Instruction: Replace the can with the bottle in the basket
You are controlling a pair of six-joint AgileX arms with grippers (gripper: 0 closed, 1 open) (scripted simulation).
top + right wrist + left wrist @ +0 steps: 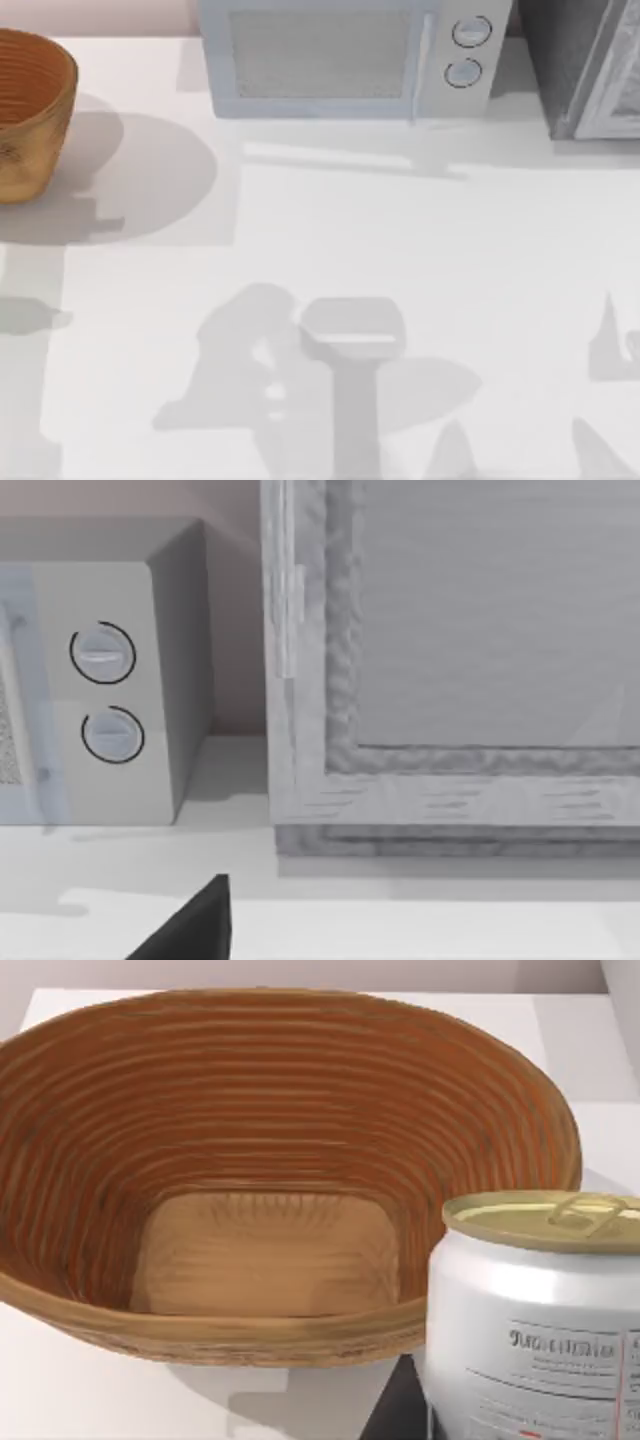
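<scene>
The basket [25, 110] is orange-brown wicker and stands at the table's far left edge, cut off by the top view's border. In the left wrist view the basket [270, 1110] has nothing inside, and its flat woven floor is bare. The can [535, 1330] stands very close to that camera, outside the basket's near rim. It is white with printed text and a dull gold pull-tab top. A dark part of my left gripper [395, 1415] shows right beside the can. A dark part of my right gripper [190, 925] hangs over the table near the microwave. The bottle is out of view.
A pale microwave [350, 55] with two round dials stands at the back centre, seen also as the microwave [100, 690] in the right wrist view. A grey cabinet [590, 65] fills the back right corner. Arm shadows fall across the white table [400, 250].
</scene>
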